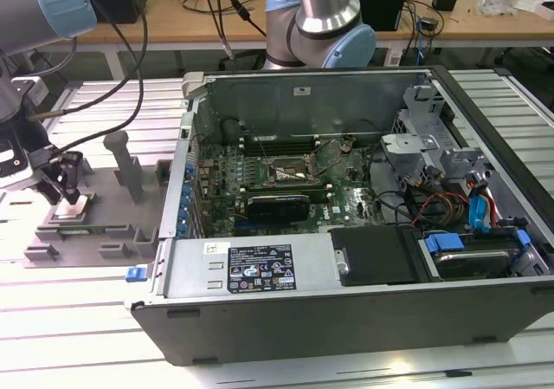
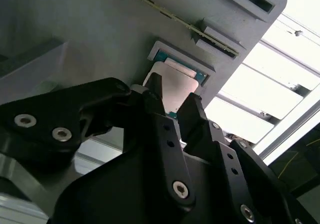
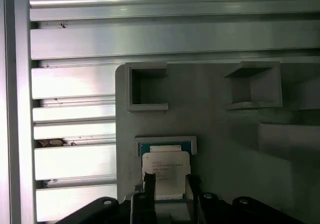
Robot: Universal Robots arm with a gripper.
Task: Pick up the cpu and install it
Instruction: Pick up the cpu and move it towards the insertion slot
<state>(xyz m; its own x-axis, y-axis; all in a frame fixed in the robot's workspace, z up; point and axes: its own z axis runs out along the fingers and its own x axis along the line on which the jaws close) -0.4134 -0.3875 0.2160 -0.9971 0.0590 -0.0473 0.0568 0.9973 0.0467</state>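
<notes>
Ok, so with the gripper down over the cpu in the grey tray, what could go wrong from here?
One, the cpu lies in a snug framed recess of the grey tray, so if the hold of the gripper is off-centre, it could tilt or jam against the frame. Two, the socket sits deep inside the computer case near cables, so a carried chip might snag or land misaligned.

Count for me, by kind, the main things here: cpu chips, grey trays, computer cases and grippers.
cpu: 1
grey tray: 1
open computer case: 1
gripper: 1
Total: 4
</notes>
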